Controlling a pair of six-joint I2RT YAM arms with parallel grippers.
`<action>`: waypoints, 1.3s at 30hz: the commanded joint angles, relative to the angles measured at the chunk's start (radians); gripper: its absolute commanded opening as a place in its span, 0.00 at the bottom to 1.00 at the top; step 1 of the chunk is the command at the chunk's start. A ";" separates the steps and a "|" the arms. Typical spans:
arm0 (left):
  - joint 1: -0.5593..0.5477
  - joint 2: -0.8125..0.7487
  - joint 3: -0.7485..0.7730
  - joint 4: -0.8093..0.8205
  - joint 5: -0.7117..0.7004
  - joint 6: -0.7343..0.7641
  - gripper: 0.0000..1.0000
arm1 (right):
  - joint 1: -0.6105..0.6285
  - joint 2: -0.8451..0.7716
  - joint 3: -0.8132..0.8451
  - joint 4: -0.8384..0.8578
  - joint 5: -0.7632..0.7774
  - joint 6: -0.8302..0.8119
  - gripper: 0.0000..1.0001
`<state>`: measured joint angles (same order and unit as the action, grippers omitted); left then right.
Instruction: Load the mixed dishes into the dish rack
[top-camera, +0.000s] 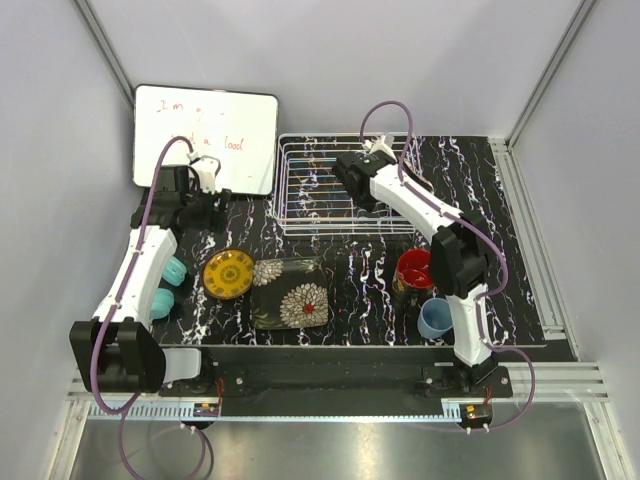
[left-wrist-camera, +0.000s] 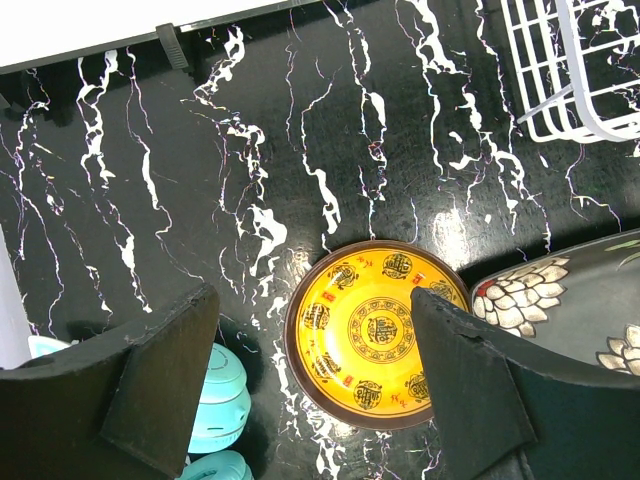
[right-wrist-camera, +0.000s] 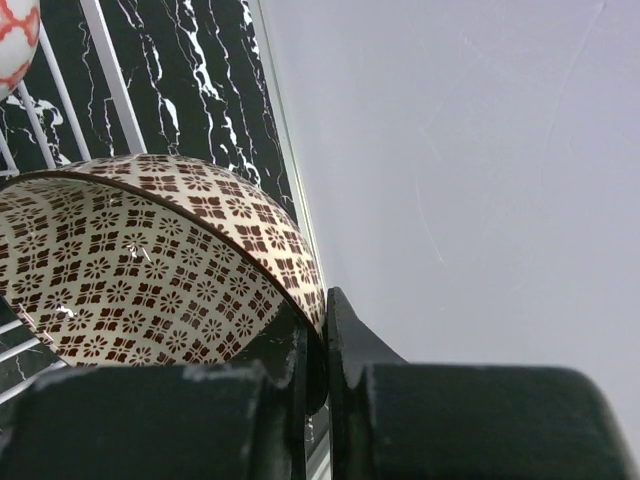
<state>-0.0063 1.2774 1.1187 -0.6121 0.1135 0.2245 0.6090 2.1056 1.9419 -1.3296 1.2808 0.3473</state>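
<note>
Right wrist: beige patterned bowl (right-wrist-camera: 150, 270) partly offscreen.

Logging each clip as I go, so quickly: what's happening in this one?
The right gripper has its jaws shut on the rim of the beige patterned bowl, held over the right end of the dish rack. The left gripper hovers, jaws open, above the yellow round plate. The dark floral plate, red mug and light-blue cup sit on the table, not yet racked.
</note>
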 joint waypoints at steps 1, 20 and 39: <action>0.006 -0.016 -0.005 0.023 0.025 -0.001 0.81 | 0.005 0.007 0.028 0.018 0.034 -0.004 0.00; 0.028 -0.013 0.003 0.018 0.020 0.004 0.80 | -0.032 0.238 0.172 0.032 -0.072 -0.013 0.00; 0.034 -0.013 0.006 0.017 0.037 -0.007 0.81 | -0.009 0.068 0.206 -0.005 -0.194 0.001 0.73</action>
<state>0.0208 1.2781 1.0988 -0.6159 0.1234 0.2249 0.5823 2.3520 2.0945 -1.3083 1.1210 0.3214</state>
